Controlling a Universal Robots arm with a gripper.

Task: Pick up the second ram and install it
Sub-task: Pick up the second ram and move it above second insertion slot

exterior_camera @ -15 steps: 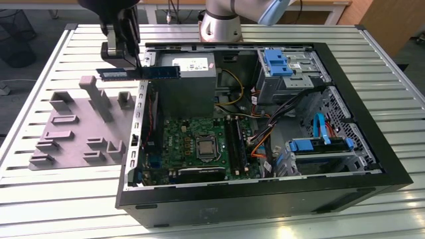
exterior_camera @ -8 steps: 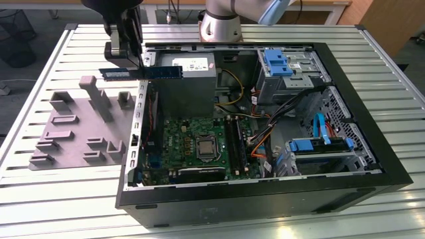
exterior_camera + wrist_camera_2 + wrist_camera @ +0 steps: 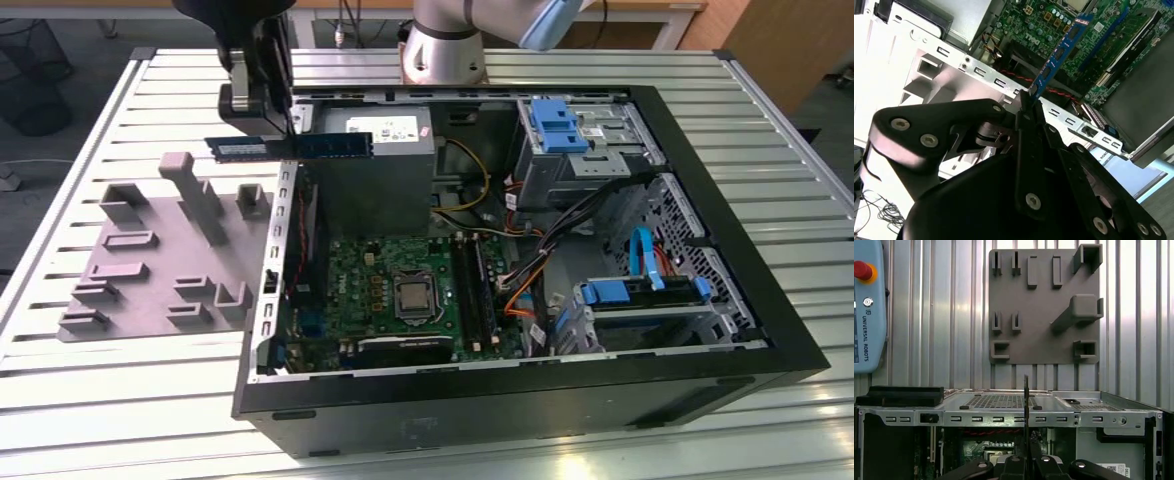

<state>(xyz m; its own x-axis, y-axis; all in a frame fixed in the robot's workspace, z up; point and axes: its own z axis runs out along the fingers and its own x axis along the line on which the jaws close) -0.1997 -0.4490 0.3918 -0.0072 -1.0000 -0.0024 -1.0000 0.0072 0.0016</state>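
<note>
The step in hand was judged to be the carry: the second ram (image 3: 334, 146) was held clear of the grey fixture (image 3: 147, 260) and not yet seated. The gripper (image 3: 284, 138) was seen clenched on the stick approx. mid-length, w/ the jaws pinching its flat faces, as shown in the second wrist view, where the gripper (image 3: 1029, 102) was closed on the ram (image 3: 1059, 50) and the blue board ran out past the fingertips. In the exterior view the ram was held level and on edge above the PC case's side wall (image 3: 280, 230), at the exterior view's left, near the power supply (image 3: 380, 170) and well apart from the motherboard's RAM slots (image 3: 470, 280). In the first wrist view the stick (image 3: 1026, 405) was seen edge-on, over the case rim. Seating was judged to call for the stick to be lined up lengthwise w/ a free slot, contact edge down and notch matched, then pressed straight in; which slot was free couldn't be told.
</note>
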